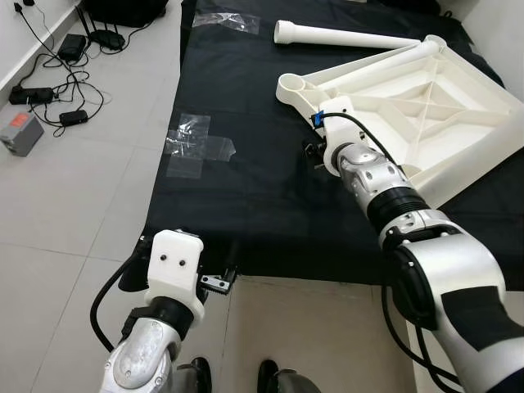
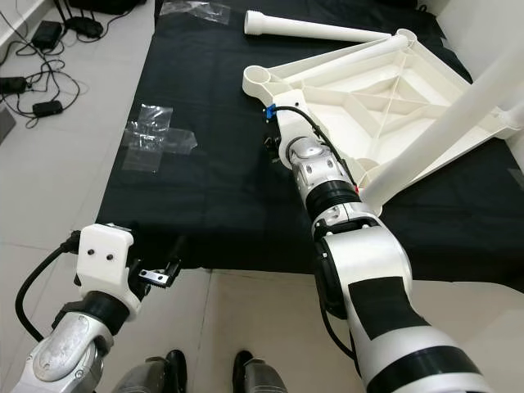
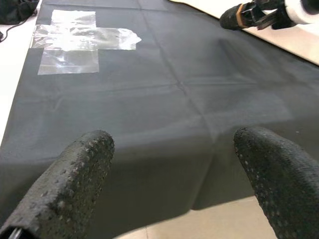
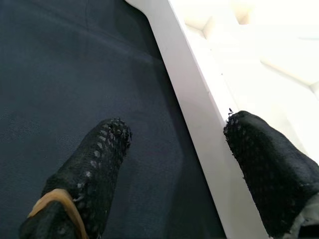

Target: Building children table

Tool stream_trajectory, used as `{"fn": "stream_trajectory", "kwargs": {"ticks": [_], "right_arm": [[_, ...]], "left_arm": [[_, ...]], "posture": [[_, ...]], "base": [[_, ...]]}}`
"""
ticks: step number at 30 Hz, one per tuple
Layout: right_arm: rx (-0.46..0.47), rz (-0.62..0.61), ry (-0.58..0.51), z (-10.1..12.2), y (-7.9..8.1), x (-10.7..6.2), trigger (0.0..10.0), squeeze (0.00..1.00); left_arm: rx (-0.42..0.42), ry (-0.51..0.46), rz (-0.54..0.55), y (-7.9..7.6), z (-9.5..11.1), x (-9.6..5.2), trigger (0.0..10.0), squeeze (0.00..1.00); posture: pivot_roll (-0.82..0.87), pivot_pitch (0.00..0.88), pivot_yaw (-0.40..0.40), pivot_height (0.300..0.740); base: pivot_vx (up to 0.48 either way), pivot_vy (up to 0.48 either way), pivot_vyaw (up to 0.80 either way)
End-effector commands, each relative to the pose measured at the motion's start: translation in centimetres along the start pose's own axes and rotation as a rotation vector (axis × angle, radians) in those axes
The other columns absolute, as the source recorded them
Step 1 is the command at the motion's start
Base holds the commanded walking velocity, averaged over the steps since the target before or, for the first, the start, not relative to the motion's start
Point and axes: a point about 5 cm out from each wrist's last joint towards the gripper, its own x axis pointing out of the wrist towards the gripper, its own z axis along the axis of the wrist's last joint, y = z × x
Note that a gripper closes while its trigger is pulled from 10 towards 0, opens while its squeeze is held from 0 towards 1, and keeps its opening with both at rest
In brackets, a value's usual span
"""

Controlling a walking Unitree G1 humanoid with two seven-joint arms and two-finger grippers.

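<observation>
An upturned white plastic tabletop [image 1: 426, 106] lies on a black cloth [image 1: 246, 213], ribs up, with a round leg socket [image 1: 292, 84] at its near left corner. A loose white leg [image 1: 352, 37] lies on the cloth behind it. Another white leg [image 2: 458, 123] slants across the tabletop's near right side. My right gripper [image 4: 174, 169] is open, and the tabletop's left rim [image 4: 194, 109] runs between its fingers. My left gripper [image 3: 174, 184] is open and empty, low over the cloth's front edge.
Crossed strips of clear tape lie flat on the cloth's left part, and more tape lies at the back. Cables and power adapters [image 1: 65, 82] are strewn on the tiled floor to the left. My feet [image 1: 270, 378] stand on bare tiles before the cloth.
</observation>
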Motion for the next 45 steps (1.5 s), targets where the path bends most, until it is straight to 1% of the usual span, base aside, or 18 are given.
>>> {"fn": "stream_trajectory", "kwargs": {"ticks": [1,4,7,10,12,17,18,19,20,22,23,25,26,31,34,37,39,45], "right_arm": [[-0.011,0.014,0.088,-2.2,-0.1,0.0,10.0,0.0],[-0.01,0.024,0.093,-2.3,-0.1,0.0,10.0,0.0],[-0.013,-0.009,0.074,-1.9,-0.6,0.0,10.0,0.0],[0.121,-0.094,-0.018,0.6,-1.8,-0.2,10.0,0.0],[0.131,-0.107,-0.017,0.7,-2.0,-0.2,10.0,0.0],[0.095,-0.086,0.039,-0.5,-1.7,-0.1,10.0,0.0],[0.052,-0.026,0.083,-1.4,-1.0,-0.1,10.0,0.0],[0.052,-0.026,0.083,-1.4,-1.0,-0.1,10.0,0.0],[-0.006,0.051,0.124,-2.4,-0.2,-0.1,10.0,0.0],[-0.033,0.083,0.14,-2.7,0.1,-0.1,10.0,0.0],[-0.095,0.17,0.172,-3.5,0.9,-0.1,5.3,0.0],[-0.116,0.202,0.183,-3.8,1.1,-0.2,5.3,0.0],[-0.123,0.225,0.191,-4.0,1.2,-0.2,0.0,0.0],[-0.133,0.271,0.218,-4.6,1.0,-0.4,0.0,0.0],[-0.147,0.281,0.23,-4.9,0.4,-0.5,0.0,0.0],[-0.155,0.266,0.239,-5.1,-0.7,-0.6,0.0,0.0],[-0.155,0.266,0.239,-5.1,-0.7,-0.6,0.0,0.0],[-0.178,0.296,0.26,-5.4,-2.9,-1.1,0.0,0.0]], "left_arm": [[-0.009,0.025,-0.003,-0.3,-0.2,-0.4,10.0,0.0],[-0.01,0.031,-0.003,-0.3,-0.2,-0.5,10.0,0.0],[-0.012,0.036,0.009,-0.2,-0.1,-0.7,10.0,0.0],[-0.014,0.044,0.01,-0.4,0.0,-0.9,10.0,0.0],[-0.014,0.042,0.008,-0.5,0.1,-1.0,10.0,0.0],[-0.015,0.04,0.012,-0.4,0.3,-0.9,10.0,0.0],[-0.013,0.041,0.019,-0.2,0.3,-0.9,10.0,0.0],[-0.013,0.041,0.019,-0.2,0.3,-0.9,10.0,0.0],[-0.011,0.042,0.022,-0.2,0.3,-0.9,10.0,0.0],[-0.01,0.042,0.023,-0.2,0.3,-0.9,10.0,0.0],[-0.01,0.043,0.025,-0.2,0.3,-0.9,10.0,0.0],[-0.01,0.044,0.025,-0.2,0.3,-0.9,10.0,0.0],[-0.01,0.045,0.027,-0.1,0.3,-0.9,10.0,0.0],[-0.005,0.048,0.039,0.1,0.2,-0.8,10.0,0.0],[-0.001,0.05,0.048,0.3,0.1,-0.7,10.0,0.0],[0.004,0.048,0.054,0.5,0.0,-0.4,10.0,0.0],[0.004,0.048,0.054,0.5,0.0,-0.4,10.0,0.0],[0.016,0.04,0.06,0.9,0.0,0.1,10.0,0.0]], "posture": [[0.06,0.376,-0.185,0.74],[0.06,0.379,-0.187,0.74],[0.06,0.386,-0.19,0.74],[0.06,0.393,-0.196,0.74],[0.06,0.394,-0.192,0.74],[0.06,0.395,-0.194,0.74],[0.06,0.395,-0.193,0.74],[0.06,0.395,-0.193,0.74],[0.06,0.395,-0.193,0.74],[0.06,0.395,-0.193,0.74],[0.06,0.395,-0.193,0.74],[0.06,0.395,-0.193,0.74],[0.06,0.392,-0.193,0.74],[0.05,0.39,-0.192,0.74],[0.05,0.387,-0.19,0.74],[0.05,0.38,-0.185,0.74],[0.05,0.38,-0.185,0.74],[0.05,0.36,-0.183,0.74]], "base": [[0.0,0.0,0.0],[0.0,0.0,0.0],[0.0,0.0,0.0],[0.0,0.0,0.0],[0.0,0.0,0.0],[0.0,0.0,0.0],[0.0,0.0,0.0],[0.0,0.0,0.0],[0.0,0.0,0.0],[0.0,0.0,0.0],[0.0,0.0,0.0],[0.0,0.0,0.0],[0.0,0.0,0.0],[0.0,0.0,0.0],[0.0,0.0,0.0],[0.0,0.0,0.0],[0.0,0.0,0.0],[0.0,0.0,0.0]]}}
